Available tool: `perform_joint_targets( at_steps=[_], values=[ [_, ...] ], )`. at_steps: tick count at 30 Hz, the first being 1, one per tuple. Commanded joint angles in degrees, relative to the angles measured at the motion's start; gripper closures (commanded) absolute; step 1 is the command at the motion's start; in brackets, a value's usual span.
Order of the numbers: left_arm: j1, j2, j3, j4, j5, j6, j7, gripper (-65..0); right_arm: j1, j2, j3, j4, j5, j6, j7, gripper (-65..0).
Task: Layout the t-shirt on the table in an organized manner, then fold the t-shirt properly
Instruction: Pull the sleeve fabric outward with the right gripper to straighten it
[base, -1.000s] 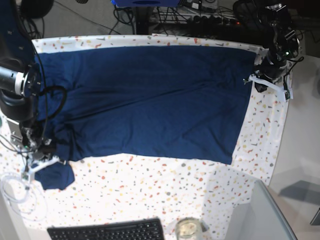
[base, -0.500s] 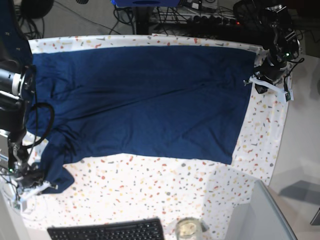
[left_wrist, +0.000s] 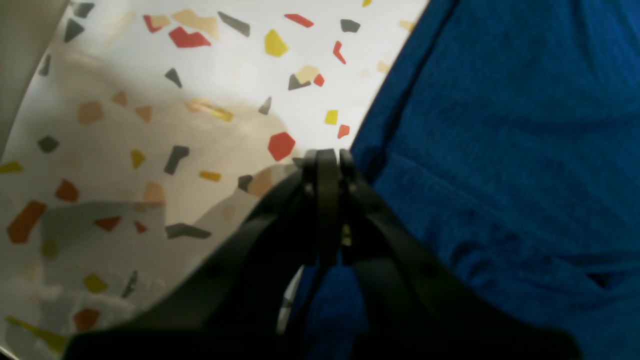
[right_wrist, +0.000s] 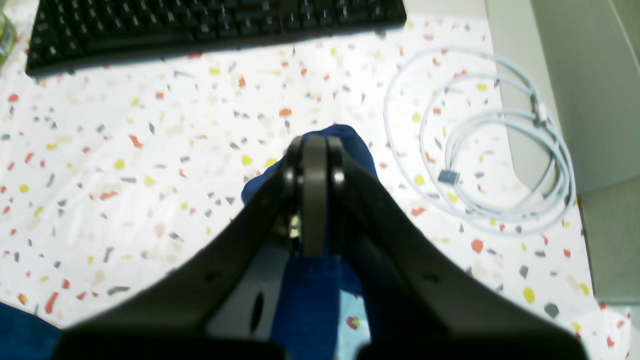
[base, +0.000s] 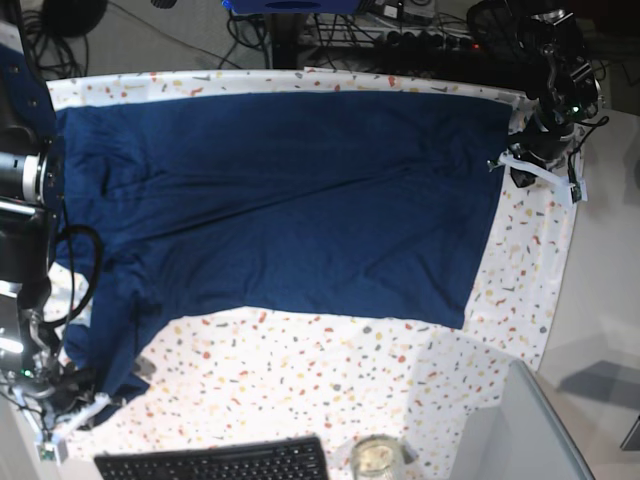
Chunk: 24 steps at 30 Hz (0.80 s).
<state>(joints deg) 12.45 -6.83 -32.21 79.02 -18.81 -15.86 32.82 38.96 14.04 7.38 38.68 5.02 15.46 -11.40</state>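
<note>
The dark navy t-shirt (base: 290, 200) lies spread wide over the back half of the speckled table (base: 330, 370). My left gripper (base: 507, 165) is at the shirt's right edge, shut on the hem. In the left wrist view its closed tips (left_wrist: 325, 160) sit right at the border between the blue fabric (left_wrist: 500, 150) and the bare table (left_wrist: 150, 100). My right gripper (base: 85, 388) is at the front left, shut on a corner of the shirt. In the right wrist view a bit of blue cloth (right_wrist: 357, 145) pokes out past the right gripper's (right_wrist: 315, 145) closed tips, a little above the table (right_wrist: 150, 150).
A black keyboard (base: 215, 462) and a glass jar (base: 377, 458) sit at the front edge. A coiled white cable (right_wrist: 480, 150) lies just beside the right gripper. A plain grey surface (base: 520, 430) borders the front right. Cables and gear crowd the floor behind the table.
My right gripper has moved toward the table's front-left corner, drawing the shirt's lower-left corner out with it. The left edge of the shirt has stretched leftward. The left gripper has stayed put.
</note>
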Motion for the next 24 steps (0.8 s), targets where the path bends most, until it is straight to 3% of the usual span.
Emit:
perform_joint_targets(
  at_steps=[1, 24],
  values=[
    [-0.2, -0.7, -0.3, 1.3, -0.2, -0.1, -1.0, 0.0, 2.7, 1.0, 0.1, 1.3, 0.4, 0.0, 1.9, -0.6],
    [0.2, -0.7, -0.3, 1.3, -0.2, -0.1, -1.0, 0.0, 7.1, 2.7, 0.0, 1.4, 0.4, 0.1, 1.9, -0.6]
  ],
)
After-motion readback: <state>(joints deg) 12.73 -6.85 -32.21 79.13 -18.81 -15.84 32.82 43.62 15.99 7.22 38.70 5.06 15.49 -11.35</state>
